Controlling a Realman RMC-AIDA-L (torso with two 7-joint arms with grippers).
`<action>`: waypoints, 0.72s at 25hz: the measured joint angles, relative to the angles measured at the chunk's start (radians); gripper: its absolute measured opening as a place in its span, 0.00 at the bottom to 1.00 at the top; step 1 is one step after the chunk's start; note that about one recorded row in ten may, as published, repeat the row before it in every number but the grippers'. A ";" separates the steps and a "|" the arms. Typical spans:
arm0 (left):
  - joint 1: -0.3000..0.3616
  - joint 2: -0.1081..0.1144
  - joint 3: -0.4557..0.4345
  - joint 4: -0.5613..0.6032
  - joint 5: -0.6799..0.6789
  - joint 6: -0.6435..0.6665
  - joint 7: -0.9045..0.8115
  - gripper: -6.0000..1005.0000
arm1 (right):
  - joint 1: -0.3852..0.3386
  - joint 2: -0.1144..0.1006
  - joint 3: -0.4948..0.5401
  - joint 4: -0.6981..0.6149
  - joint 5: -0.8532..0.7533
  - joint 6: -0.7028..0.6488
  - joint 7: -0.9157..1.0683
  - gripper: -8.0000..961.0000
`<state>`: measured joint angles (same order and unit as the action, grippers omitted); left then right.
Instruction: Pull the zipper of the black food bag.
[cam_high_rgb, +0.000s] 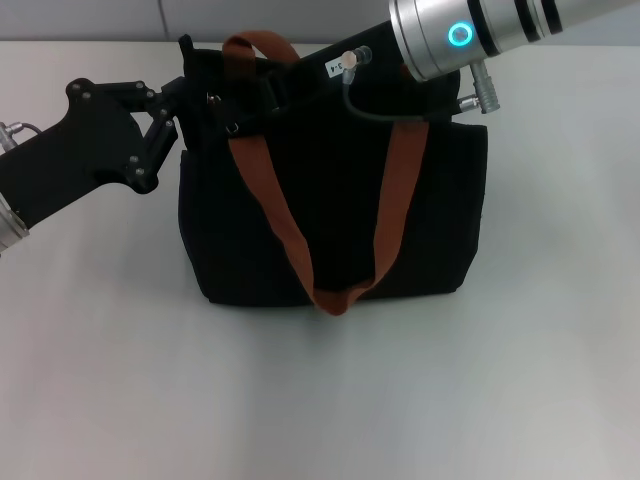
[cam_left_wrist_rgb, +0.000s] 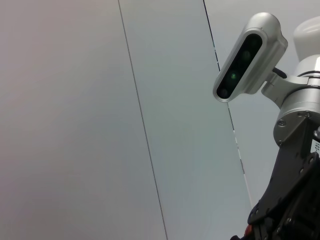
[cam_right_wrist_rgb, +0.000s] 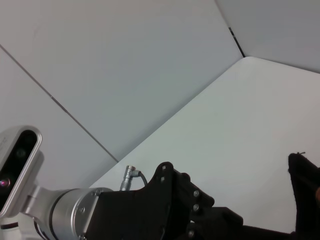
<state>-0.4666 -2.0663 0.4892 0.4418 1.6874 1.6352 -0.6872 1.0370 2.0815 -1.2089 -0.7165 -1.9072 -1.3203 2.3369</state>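
The black food bag (cam_high_rgb: 340, 210) stands in the middle of the white table in the head view, its two rust-orange straps (cam_high_rgb: 275, 200) draped over the front. My left gripper (cam_high_rgb: 178, 112) is at the bag's upper left corner, shut on the fabric edge there. My right gripper (cam_high_rgb: 285, 80) reaches in from the upper right and lies over the bag's top edge, black against black. Small silver metal bits (cam_high_rgb: 213, 99) show on the top edge between the two grippers; I cannot tell which is the zipper pull. A tip of the bag (cam_right_wrist_rgb: 306, 195) shows in the right wrist view.
The white table (cam_high_rgb: 320, 400) spreads in front of and beside the bag. A grey panelled wall (cam_left_wrist_rgb: 100, 120) stands behind. The right arm's wrist camera (cam_left_wrist_rgb: 250, 57) shows in the left wrist view, and the left arm's wrist (cam_right_wrist_rgb: 70, 215) in the right wrist view.
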 joint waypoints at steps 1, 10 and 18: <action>0.000 0.000 0.000 0.000 0.000 0.000 0.000 0.11 | 0.000 0.000 0.000 -0.001 0.000 0.001 0.004 0.01; 0.000 0.000 -0.001 0.000 0.000 0.001 0.000 0.11 | -0.009 0.001 0.000 -0.046 -0.057 0.005 0.062 0.01; -0.001 0.000 -0.004 0.000 0.000 -0.004 0.000 0.11 | -0.015 0.002 0.000 -0.066 -0.076 0.005 0.092 0.01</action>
<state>-0.4673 -2.0663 0.4854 0.4418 1.6874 1.6316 -0.6873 1.0224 2.0834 -1.2088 -0.7830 -1.9830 -1.3148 2.4284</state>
